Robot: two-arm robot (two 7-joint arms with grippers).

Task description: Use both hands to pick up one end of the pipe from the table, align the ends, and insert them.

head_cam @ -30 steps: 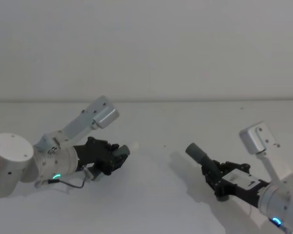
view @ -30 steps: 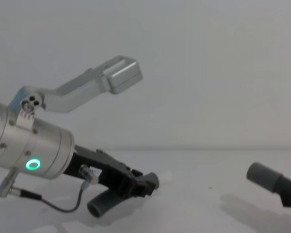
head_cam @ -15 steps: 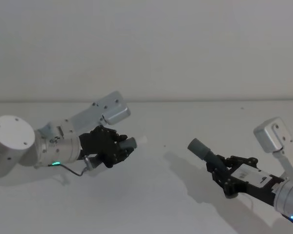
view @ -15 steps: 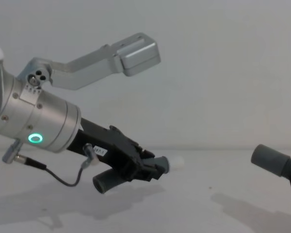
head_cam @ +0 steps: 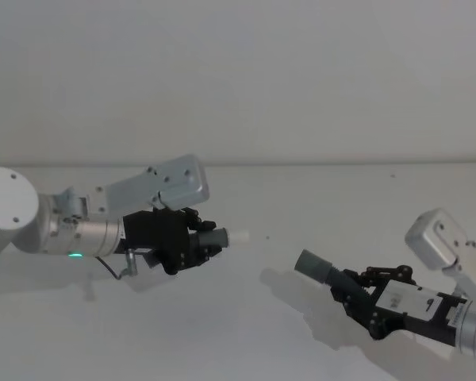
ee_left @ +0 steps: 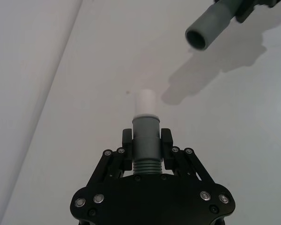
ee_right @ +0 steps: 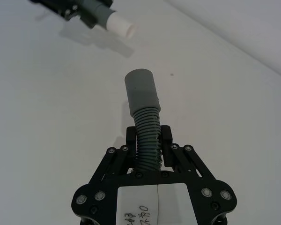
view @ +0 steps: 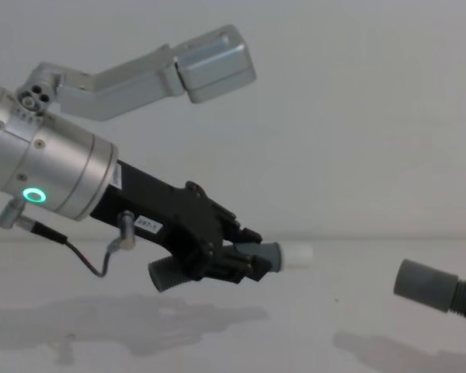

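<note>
The table (head_cam: 301, 206) spreads white and flat beneath both my arms, far wider than anything I carry over it.

My left arm comes in from the left, its silver wrist lit by a green ring. At its tip my left gripper (head_cam: 192, 238) has its fingers clamped on the pipe (view: 167, 273), just behind the cuff with the white tip (ee_left: 145, 102). That end is lifted off the table and points toward my right side (in the chest view a short stub of corrugated hose pokes out behind the fingers, down toward the table). From my left wrist I see the grey collar seated between the two black pads (ee_left: 127, 140), the white tip sticking out ahead of them.

My right arm reaches in low from the right. My right gripper (head_cam: 357, 294) is closed around the corrugated hose a little way back from the plain grey cuff (head_cam: 311, 266), which is also raised above the table and angled up toward my left gripper. From my right wrist the ribbed hose runs up between the fingers (ee_right: 166, 138) to the smooth cuff.

The two ends face each other across open table, well apart and not touching.
</note>
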